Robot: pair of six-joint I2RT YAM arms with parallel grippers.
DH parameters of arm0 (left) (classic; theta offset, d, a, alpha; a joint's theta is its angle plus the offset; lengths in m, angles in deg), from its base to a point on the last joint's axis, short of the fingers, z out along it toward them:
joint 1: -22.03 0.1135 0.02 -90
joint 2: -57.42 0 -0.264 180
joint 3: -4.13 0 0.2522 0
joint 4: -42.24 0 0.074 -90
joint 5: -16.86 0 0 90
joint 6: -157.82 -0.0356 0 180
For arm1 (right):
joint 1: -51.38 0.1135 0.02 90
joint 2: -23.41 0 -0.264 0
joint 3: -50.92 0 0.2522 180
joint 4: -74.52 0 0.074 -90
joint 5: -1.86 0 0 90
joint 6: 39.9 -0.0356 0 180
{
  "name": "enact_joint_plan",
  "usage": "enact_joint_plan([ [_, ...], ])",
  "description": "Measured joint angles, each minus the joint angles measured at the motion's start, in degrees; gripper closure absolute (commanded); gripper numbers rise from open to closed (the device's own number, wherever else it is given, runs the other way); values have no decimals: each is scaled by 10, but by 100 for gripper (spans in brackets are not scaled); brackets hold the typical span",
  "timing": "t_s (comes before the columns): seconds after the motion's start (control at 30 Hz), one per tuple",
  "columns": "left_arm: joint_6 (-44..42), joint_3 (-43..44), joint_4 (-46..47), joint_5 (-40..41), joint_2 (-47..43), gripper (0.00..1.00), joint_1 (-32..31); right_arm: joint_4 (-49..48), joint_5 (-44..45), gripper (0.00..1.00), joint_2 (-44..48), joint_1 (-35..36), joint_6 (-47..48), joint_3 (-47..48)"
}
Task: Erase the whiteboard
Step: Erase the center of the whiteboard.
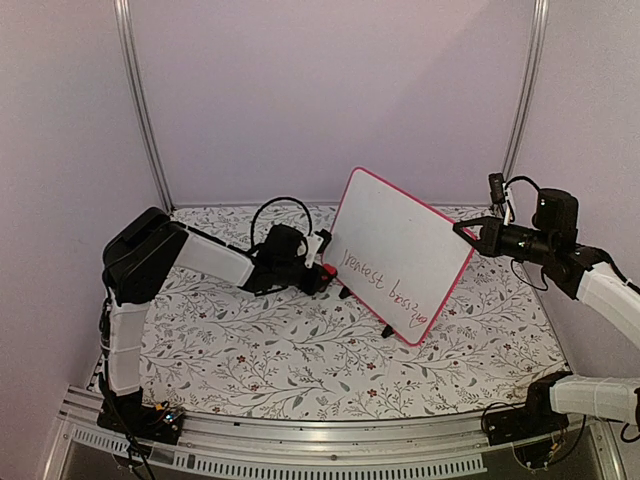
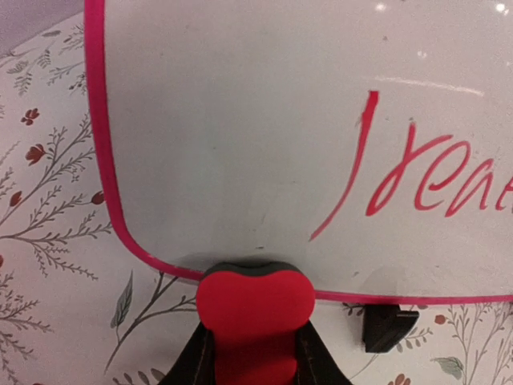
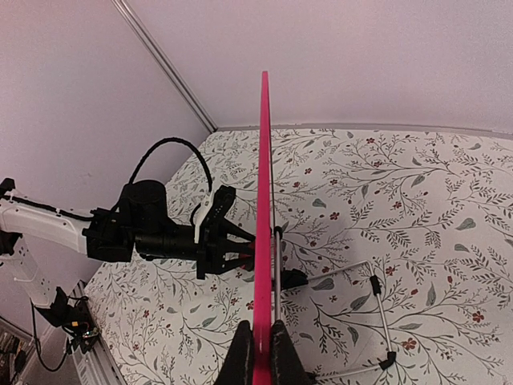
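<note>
The whiteboard [image 1: 395, 235] stands on edge near the middle of the table, a flat, glossy white rectangle with a thin pink-red rim and rounded corners. Its face is turned toward the left arm. Looping red handwriting [image 1: 385, 285] runs along its lower part. A small, blocky black foot [image 2: 389, 327] juts below the bottom rim, down at the cloth [image 1: 280, 360], a matte off-white sheet printed with thin leafy sprigs and small red flowers. The right gripper [image 1: 468, 235] is clamped on the board's right edge; from the right wrist the board shows as a narrow pink strip pinched between the two dark fingers [image 3: 238, 359]. A bent wire stand [image 3: 383, 317] with black tips lies on the cloth behind the board. The left gripper [image 1: 318, 268] is closed on the eraser [image 2: 255, 309], a smooth red block with a rounded, slightly lobed top and a dark pad at its front. That pad meets the board's bottom rim near the lower left corner, left of the writing.
</note>
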Motion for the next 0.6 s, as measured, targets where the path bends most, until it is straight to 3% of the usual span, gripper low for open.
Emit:
enact_joint_plan([
  [0.6, -33, 68, -47, -2, -1, 100, -8, 0, 9, 100, 0, 0, -5, 0],
])
